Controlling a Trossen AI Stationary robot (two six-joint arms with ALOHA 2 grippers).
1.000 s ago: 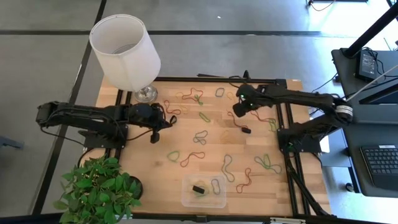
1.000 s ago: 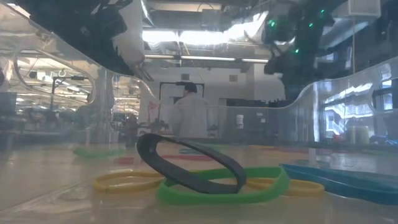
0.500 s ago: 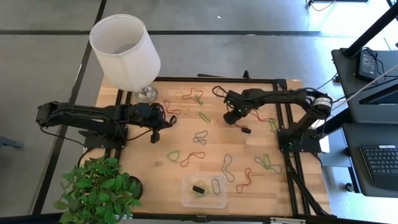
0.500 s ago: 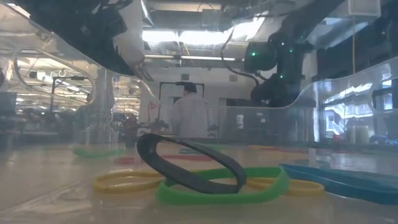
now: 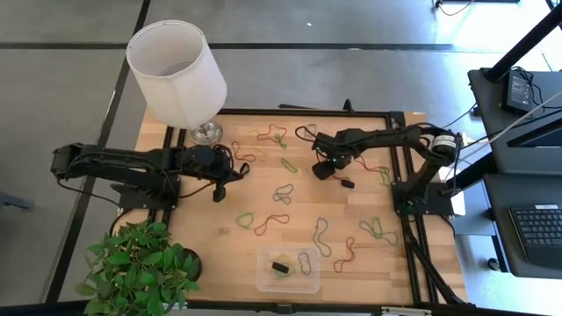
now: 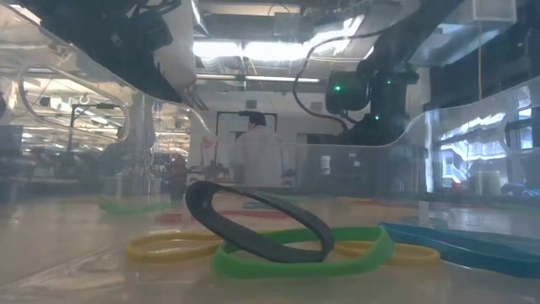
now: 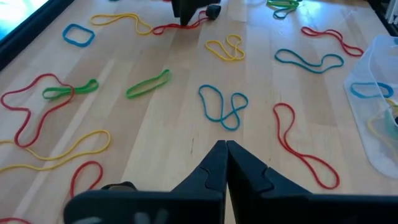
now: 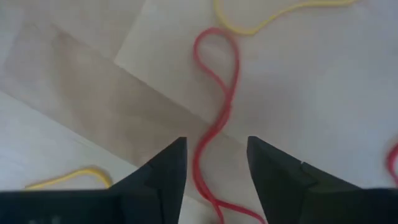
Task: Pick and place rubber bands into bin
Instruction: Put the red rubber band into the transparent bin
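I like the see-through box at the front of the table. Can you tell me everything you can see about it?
The bin is a small, shallow tub of clear plastic, rectangular with rounded corners. It sits flat on the wooden table near the front edge, just right of the leafy plant. Through its walls you can see a few rubber bands lying inside: a black one, a green one, a yellow one and a bluish one. No gripper touches it, and loose bands lie on the wood beside it.

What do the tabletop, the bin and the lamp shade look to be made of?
Pale tabletop: wood, matt finish, with visible grain and plank seams. Small clear rectangular bin: seemingly glossy plastic; the table shows through it. White drum lamp shade: probably fabric or paper, matt; the look leaves it open.
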